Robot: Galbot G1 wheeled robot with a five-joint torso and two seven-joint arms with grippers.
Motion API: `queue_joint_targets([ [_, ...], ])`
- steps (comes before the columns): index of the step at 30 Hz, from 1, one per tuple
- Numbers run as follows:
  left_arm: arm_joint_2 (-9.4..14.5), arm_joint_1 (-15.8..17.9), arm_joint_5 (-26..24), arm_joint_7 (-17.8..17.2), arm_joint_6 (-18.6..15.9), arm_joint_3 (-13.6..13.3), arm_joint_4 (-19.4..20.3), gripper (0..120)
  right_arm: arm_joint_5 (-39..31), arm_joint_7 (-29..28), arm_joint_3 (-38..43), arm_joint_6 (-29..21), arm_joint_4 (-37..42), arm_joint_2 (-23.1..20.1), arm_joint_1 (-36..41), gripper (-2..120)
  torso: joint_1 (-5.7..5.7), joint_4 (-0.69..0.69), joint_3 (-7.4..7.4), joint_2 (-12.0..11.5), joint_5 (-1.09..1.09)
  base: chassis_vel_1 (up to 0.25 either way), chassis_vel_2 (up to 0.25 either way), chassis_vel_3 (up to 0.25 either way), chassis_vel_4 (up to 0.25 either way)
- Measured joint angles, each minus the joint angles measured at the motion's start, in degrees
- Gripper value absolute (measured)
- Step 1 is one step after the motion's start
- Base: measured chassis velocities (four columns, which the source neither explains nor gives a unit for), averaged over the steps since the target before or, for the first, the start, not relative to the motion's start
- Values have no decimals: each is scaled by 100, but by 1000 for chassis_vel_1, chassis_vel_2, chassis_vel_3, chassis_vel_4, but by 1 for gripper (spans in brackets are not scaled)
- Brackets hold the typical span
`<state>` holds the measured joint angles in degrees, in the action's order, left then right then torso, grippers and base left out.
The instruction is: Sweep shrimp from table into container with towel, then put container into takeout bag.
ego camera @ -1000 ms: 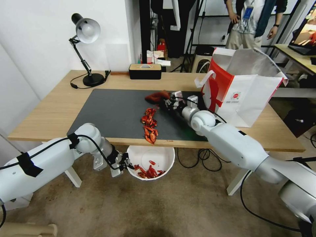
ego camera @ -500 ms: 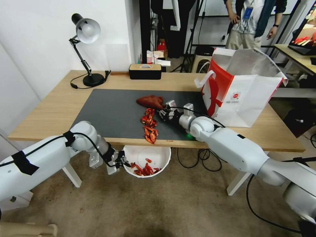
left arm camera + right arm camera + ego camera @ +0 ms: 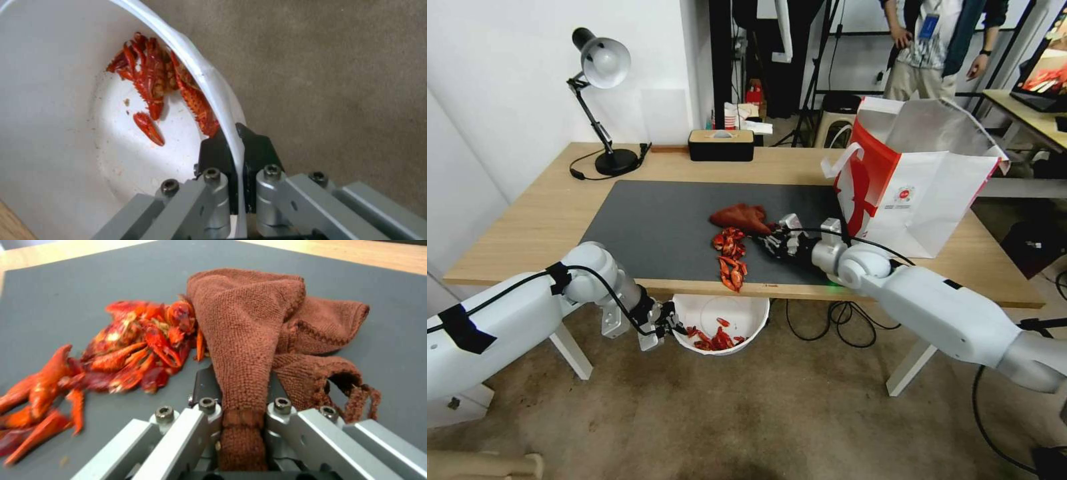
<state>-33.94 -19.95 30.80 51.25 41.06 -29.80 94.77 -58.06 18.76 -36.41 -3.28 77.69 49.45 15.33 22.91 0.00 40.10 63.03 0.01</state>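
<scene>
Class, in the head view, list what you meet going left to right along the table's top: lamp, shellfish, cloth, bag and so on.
Desk lamp → shrimp on the mat → right gripper clamping the towel → takeout bag.

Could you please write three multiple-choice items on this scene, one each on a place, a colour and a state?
1. Where is the container?
A. Inside the takeout bag
B. Below the table's front edge, held over the floor
C. On the grey mat

2. What colour is the towel?
A. White
B. Blue
C. Dark rust-red

3. What is the right gripper doing?
A. Shut on the towel
B. Open over the lamp
C. Shut on the takeout bag's handle

Answers: 1 B, the left gripper pinches its rim beneath the table edge. 2 C, it lies duller than the bright shrimp beside it. 3 A, the cloth is clamped between its fingers.
</scene>
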Motion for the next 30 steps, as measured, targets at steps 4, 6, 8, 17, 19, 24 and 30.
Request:
queue_joint_targets([
  [4, 3, 1, -5, 0, -15, 1, 48, 0, -1, 175, -108, -12, 32, -80, -66, 4, 0, -1, 0, 0, -2, 0, 0, 0, 0],
  [6, 12, 6, -12, 0, -22, 2, 68, 0, -14, 288, -207, -19, 17, -75, -167, 4, 0, -2, 0, 0, -1, 0, 0, 0, 0],
  [8, 16, 11, -15, 0, -23, 2, 69, 0, -21, 326, -247, -21, 14, -67, -206, 4, 0, -2, 0, 0, -2, 0, 0, 0, 0],
  [17, 66, 50, -27, 1, -25, 18, 44, 0, -43, 553, -561, -27, -23, 66, -519, 4, 1, 2, 2, -2, -1, 0, 0, 0, 0],
  [19, 67, 40, -28, -1, -24, 34, 20, 0, -41, 592, -632, -18, -6, 71, -572, 4, 1, 2, 2, -2, -1, 0, 0, 0, 0],
  [24, 44, 39, -42, -4, -22, 67, -55, 0, -37, 699, -711, 28, 70, 25, -589, 4, 1, 1, 2, -2, -2, 0, 0, 0, 0],
  [30, 32, 69, -67, -3, -20, 70, -100, 0, -15, 766, -721, 124, 220, -59, -466, 4, 1, 0, 1, -2, 0, 0, 0, 0, 0],
])
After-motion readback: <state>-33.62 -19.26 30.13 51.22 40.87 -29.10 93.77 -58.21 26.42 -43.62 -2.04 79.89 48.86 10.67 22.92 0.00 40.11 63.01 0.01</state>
